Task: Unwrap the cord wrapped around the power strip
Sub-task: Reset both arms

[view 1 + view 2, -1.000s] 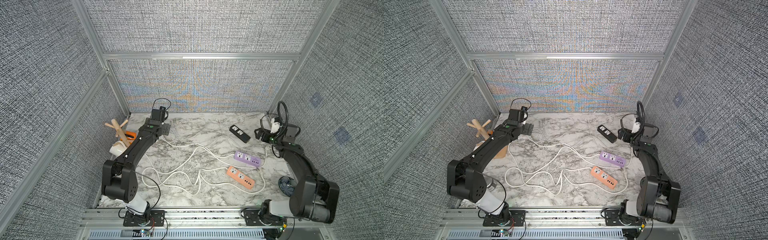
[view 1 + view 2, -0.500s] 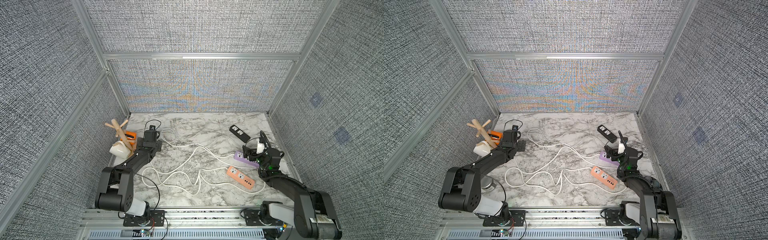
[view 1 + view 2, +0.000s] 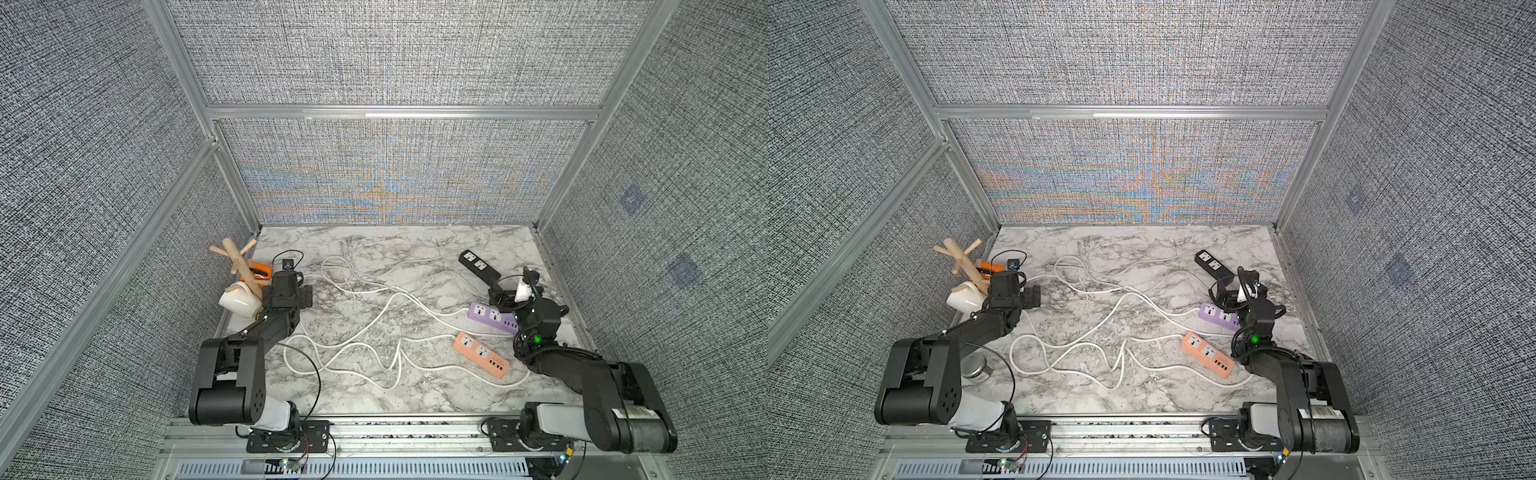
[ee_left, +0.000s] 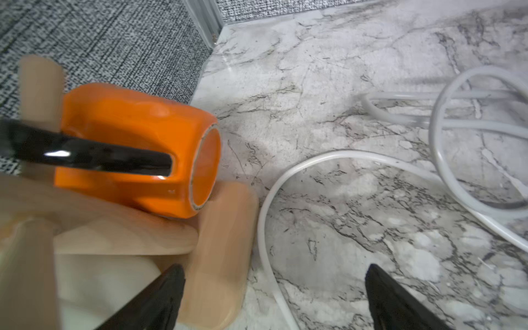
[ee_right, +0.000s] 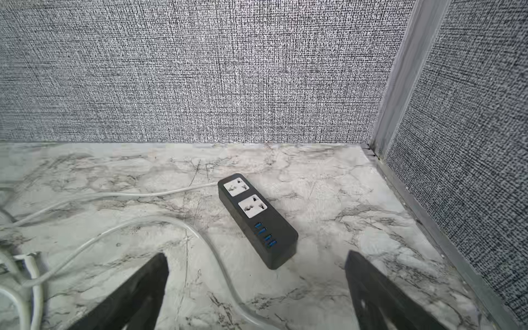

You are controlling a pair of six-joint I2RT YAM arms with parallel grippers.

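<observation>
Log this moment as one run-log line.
left gripper open, empty | right gripper open, empty, facing black strip | purple strip, orange strip flat on table | white cord loose, wrapped around none

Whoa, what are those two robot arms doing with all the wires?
They are there to unwind power strip cords. Right now both arms hold nothing, jaws wide open. The left arm sits low by the wooden mug rack, the right arm by the black power strip and the purple power strip. The white cords lie loose over the table. None looks wound around a strip, the orange power strip included.
</observation>
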